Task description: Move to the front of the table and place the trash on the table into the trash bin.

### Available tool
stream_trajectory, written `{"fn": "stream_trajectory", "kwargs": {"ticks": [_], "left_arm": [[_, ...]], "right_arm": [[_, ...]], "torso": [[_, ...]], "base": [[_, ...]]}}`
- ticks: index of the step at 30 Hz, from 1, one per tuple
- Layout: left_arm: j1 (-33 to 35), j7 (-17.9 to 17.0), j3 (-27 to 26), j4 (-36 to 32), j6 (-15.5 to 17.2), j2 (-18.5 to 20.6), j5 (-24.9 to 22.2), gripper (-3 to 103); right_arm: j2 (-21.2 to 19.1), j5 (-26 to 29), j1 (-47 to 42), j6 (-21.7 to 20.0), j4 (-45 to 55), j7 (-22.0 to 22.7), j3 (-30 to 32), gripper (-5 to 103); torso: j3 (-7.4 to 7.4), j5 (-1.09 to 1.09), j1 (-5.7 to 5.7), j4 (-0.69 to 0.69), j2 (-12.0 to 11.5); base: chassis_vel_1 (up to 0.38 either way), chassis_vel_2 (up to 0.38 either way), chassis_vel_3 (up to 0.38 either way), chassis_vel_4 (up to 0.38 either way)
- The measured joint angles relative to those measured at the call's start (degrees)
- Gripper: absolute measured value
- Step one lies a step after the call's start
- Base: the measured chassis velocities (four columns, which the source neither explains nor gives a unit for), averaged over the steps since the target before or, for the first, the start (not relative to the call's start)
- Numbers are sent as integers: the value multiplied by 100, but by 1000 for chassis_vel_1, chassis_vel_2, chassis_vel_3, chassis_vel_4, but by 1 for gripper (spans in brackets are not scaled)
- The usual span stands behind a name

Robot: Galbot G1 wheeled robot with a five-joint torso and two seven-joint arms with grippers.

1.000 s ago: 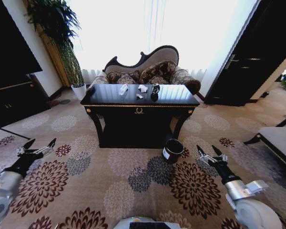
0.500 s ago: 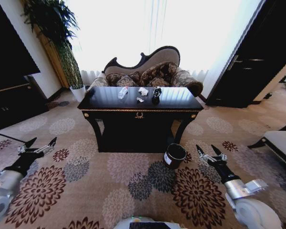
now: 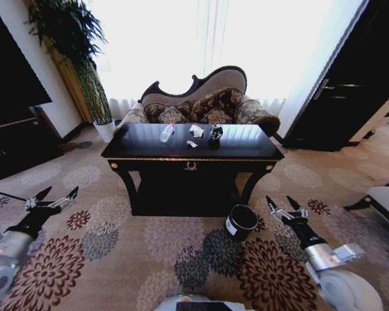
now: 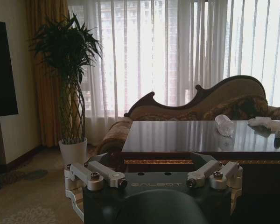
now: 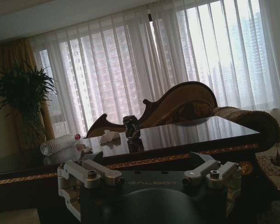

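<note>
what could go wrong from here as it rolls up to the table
The trash bin stands on the carpet just ahead of the right claw, so driving on might knock it over. The clear bottle lies on its side on the glossy table and may roll when gripped.

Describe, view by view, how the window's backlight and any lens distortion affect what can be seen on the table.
Head view: wide-angle bending at the edges; the window blows out white, and the table top mirrors it near the trash. Left wrist view: curtain glare, tabletop sheen, plant in silhouette. Right wrist view: tilted, dim, the dark can backlit.
</note>
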Motion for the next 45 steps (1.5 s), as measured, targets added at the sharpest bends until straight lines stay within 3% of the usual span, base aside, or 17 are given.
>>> {"fn": "stream_trajectory", "kwargs": {"ticks": [32, 40, 45], "left_arm": [[58, 39, 19, -94, -64, -68, 25, 97], [-42, 173, 195, -167, -81, 193, -199, 100], [-265, 262, 424, -38, 62, 697, -227, 100]], "right_arm": [[90, -63, -39, 105, 39, -37, 18, 100], [98, -37, -44, 147, 34, -34, 25, 100], [163, -36, -59, 160, 16, -31, 44, 100]], "torso": [[1, 1, 1, 1, -1], [2, 0, 5, 1, -3], [-1, 0, -5, 0, 1]], "base": [[-169, 171, 170, -169], [-78, 76, 71, -74], [0, 0, 0, 0]]}}
